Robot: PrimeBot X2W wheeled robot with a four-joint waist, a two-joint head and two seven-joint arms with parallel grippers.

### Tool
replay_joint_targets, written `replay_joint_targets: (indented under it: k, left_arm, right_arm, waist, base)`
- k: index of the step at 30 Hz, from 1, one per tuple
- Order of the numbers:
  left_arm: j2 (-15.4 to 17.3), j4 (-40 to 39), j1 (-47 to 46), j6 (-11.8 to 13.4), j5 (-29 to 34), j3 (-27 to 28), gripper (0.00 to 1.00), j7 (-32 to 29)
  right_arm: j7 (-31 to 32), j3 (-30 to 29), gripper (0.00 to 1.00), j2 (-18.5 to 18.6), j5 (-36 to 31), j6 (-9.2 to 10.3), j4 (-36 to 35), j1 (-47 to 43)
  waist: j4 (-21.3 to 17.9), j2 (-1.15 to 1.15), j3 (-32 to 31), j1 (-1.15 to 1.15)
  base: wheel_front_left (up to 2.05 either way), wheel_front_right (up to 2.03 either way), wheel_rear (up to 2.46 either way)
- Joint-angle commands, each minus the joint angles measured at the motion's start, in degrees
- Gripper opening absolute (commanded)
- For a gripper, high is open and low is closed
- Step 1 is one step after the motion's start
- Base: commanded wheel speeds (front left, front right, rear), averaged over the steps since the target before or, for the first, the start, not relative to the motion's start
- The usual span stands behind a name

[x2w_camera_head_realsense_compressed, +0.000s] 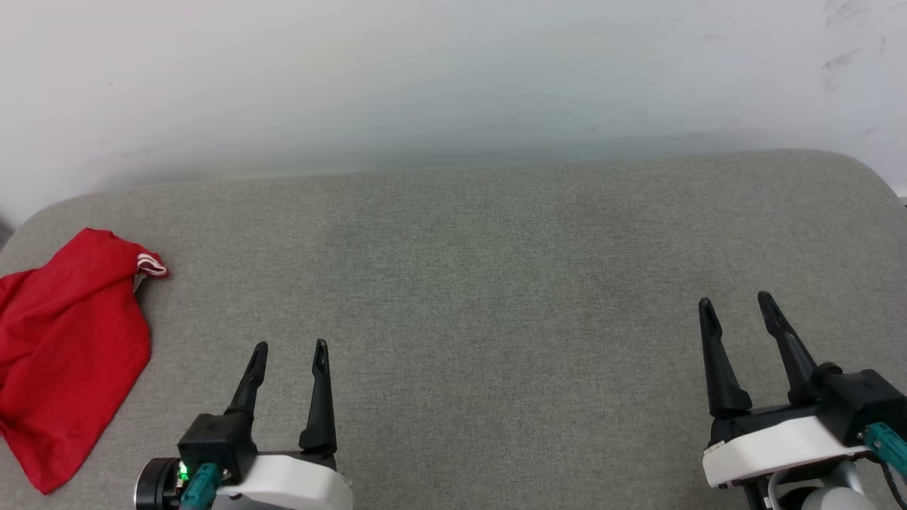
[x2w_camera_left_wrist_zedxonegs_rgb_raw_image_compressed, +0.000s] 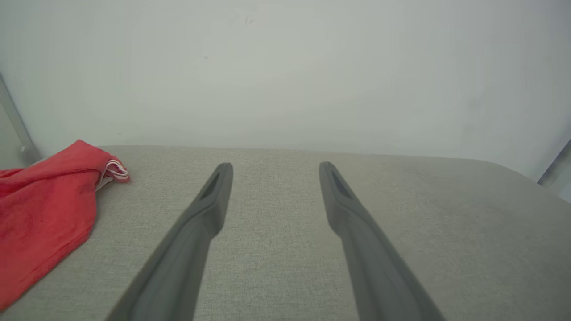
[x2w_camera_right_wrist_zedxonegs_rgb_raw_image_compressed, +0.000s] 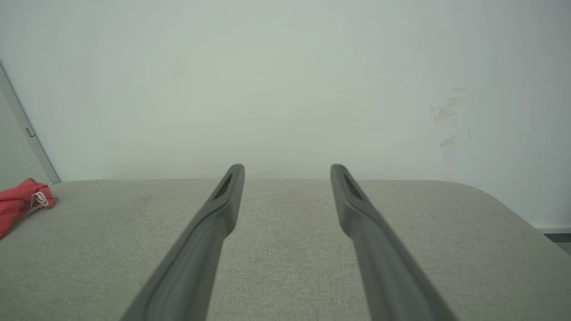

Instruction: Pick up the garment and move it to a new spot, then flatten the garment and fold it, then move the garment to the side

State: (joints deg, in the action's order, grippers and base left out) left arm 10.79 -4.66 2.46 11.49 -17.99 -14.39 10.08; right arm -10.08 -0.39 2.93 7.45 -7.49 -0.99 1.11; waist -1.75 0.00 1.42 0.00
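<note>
Grey woven-fabric padded surface (x2w_camera_head_realsense_compressed: pixel 482 297): open passage across centre and right. Obstacle: crumpled bright red jersey garment (x2w_camera_head_realsense_compressed: pixel 67 347) heaped at left edge. Pale plain wall (x2w_camera_head_realsense_compressed: pixel 425 71) bounds far side.

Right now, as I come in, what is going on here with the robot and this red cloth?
Nothing is being handled at this moment. The red garment lies crumpled at the left edge of the grey cushioned surface. The left tool and the right tool are both open and empty, apart from the garment, so the pick-up is not yet done.
</note>
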Motion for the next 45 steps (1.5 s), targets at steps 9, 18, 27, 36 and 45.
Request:
replay_joint_targets:
  k: [9,18,27,36,45]
  left_arm:
    - [3.93,0.12,-1.16,6.38,5.71,-5.88,1.0,1.66]
    - [1.73,-2.56,0.22,4.91,2.88,-3.72,1.0,2.6]
    - [-3.97,-1.06,3.05,-4.92,3.92,4.47,1.0,3.62]
    - [-7.26,2.13,4.67,-13.79,8.63,9.89,1.0,4.53]
    - [-7.9,3.84,5.15,-16.07,11.23,10.99,1.0,5.26]
  right_arm:
    - [-1.65,0.89,1.0,-0.06,-6.05,0.0,1.78,0.09]
    - [-2.67,1.22,1.0,-0.07,-7.93,0.01,1.65,0.09]
    - [-3.61,1.79,1.0,-0.08,-2.19,0.01,2.6,-0.94]
    - [-4.64,2.0,1.0,-0.1,0.37,0.01,5.55,-0.7]
    - [-5.14,2.33,1.0,-0.1,-0.86,0.01,6.61,-1.03]
  waist:
    - [-0.16,0.0,0.21,0.0]
    - [-0.24,0.0,0.4,0.0]
    - [-0.49,0.0,0.51,0.0]
    - [-0.73,0.0,0.43,0.0]
    - [-0.82,0.0,0.24,0.0]
  base:
    - [0.0,0.0,0.0]
    - [0.0,0.0,0.0]
    - [0.0,0.0,0.0]
    - [0.0,0.0,0.0]
    - [0.0,0.0,0.0]
